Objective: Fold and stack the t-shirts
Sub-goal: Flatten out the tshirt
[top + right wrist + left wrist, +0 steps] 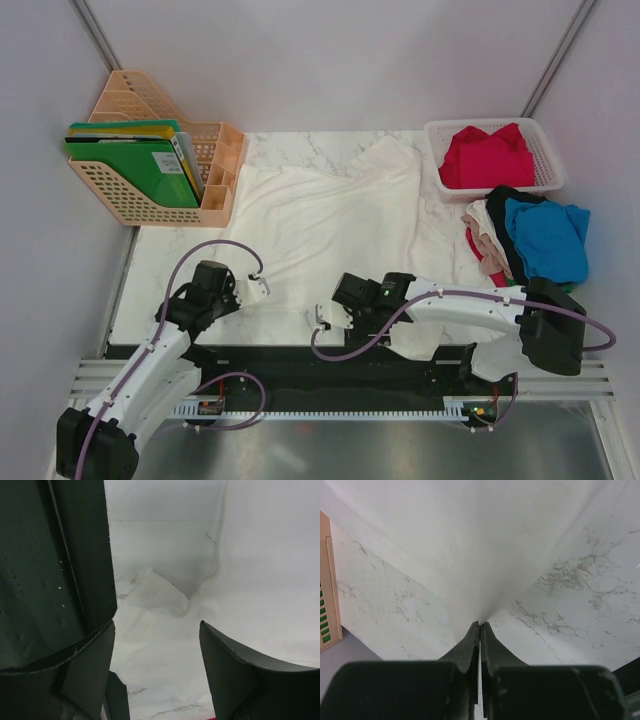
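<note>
A large white t-shirt [330, 215] lies spread on the marble table [160, 285]. My left gripper [262, 289] is shut on its near left corner; in the left wrist view the closed gripper [480, 625] pinches the white cloth [485, 545], which fans out away from it. My right gripper [323, 318] is open at the shirt's near edge; in the right wrist view the gripper [157, 630] has its jaws wide apart over rumpled white cloth [260, 570], holding nothing. A red shirt [487, 155] lies in the white basket [548, 140]. Blue [548, 238], black [503, 197] and beige [482, 228] shirts are piled at the right.
A peach file rack [215, 195] with green folders [135, 170] stands at the back left, touching the white shirt's left side. Grey walls close in the table on the left, back and right. Bare marble [580, 605] shows near the left gripper.
</note>
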{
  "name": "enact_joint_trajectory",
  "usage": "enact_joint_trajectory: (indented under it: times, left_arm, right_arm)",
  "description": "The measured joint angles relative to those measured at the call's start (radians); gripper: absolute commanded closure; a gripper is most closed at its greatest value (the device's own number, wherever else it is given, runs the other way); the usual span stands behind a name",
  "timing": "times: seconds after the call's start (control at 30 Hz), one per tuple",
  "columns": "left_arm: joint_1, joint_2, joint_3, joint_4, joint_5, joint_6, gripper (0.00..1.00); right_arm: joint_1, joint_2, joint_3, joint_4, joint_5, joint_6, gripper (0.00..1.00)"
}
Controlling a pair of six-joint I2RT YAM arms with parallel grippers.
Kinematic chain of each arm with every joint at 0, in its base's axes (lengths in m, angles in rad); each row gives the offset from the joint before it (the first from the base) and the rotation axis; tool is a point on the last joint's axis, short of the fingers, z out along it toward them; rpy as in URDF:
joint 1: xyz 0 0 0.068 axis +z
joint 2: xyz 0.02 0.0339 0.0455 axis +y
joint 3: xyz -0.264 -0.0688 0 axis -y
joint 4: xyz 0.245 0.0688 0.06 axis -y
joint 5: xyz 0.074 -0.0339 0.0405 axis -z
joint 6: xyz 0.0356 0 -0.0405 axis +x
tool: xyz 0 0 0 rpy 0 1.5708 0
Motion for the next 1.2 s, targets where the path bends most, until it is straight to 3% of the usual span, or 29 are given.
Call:
enact_joint_trajectory:
  times: [0.1, 0.27, 0.3, 0.4, 0.43, 0.47, 0.9, 0.97, 1.07, 1.1, 1.13, 1.2]
  left_arm:
    - [0.002, 0.002, 0.003, 0.000, 0.000, 0.000, 0.98]
    - [0.005, 0.009, 0.015, 0.000, 0.000, 0.000, 0.98]
    - [0.005, 0.009, 0.018, 0.000, 0.000, 0.000, 0.98]
    - [0.006, 0.009, 0.021, 0.000, 0.000, 0.000, 0.98]
    - [0.006, 0.010, 0.021, 0.000, 0.000, 0.000, 0.98]
    - [0.006, 0.010, 0.021, 0.000, 0.000, 0.000, 0.98]
    - [0.006, 0.015, 0.021, 0.000, 0.000, 0.000, 0.98]
    - [0.009, 0.015, 0.021, 0.000, 0.000, 0.000, 0.98]
    - [0.011, 0.010, 0.021, 0.000, 0.000, 0.000, 0.97]
    - [0.011, 0.006, 0.021, 0.000, 0.000, 0.000, 0.89]
    - [0.011, 0.002, 0.020, 0.000, 0.000, 0.000, 0.66]
    - [0.011, -0.008, 0.011, 0.000, -0.004, -0.008, 0.42]
  right_arm:
    - [0.000, 0.006, 0.000, 0.000, -0.037, -0.008, 0.24]
    - [0.000, 0.069, -0.001, 0.000, -0.093, -0.036, 0.32]
    - [0.000, 0.086, -0.002, 0.000, -0.099, -0.041, 0.50]
    - [0.000, 0.123, -0.005, 0.002, -0.116, -0.054, 0.81]
    - [0.000, 0.129, -0.006, 0.002, -0.119, -0.060, 1.00]
    - [0.000, 0.132, -0.008, 0.001, -0.121, -0.068, 1.00]
    - [0.000, 0.048, -0.011, -0.095, -0.085, -0.104, 1.00]
    - [0.000, 0.027, -0.011, -0.102, -0.069, -0.105, 0.89]
    - [0.000, 0.004, -0.014, -0.098, -0.022, -0.098, 0.50]
    - [0.000, -0.004, -0.018, -0.094, -0.004, -0.097, 0.38]
    - [0.000, -0.011, -0.023, -0.090, 0.009, -0.101, 0.35]
    - [0.000, -0.034, -0.032, -0.086, 0.033, -0.099, 0.30]
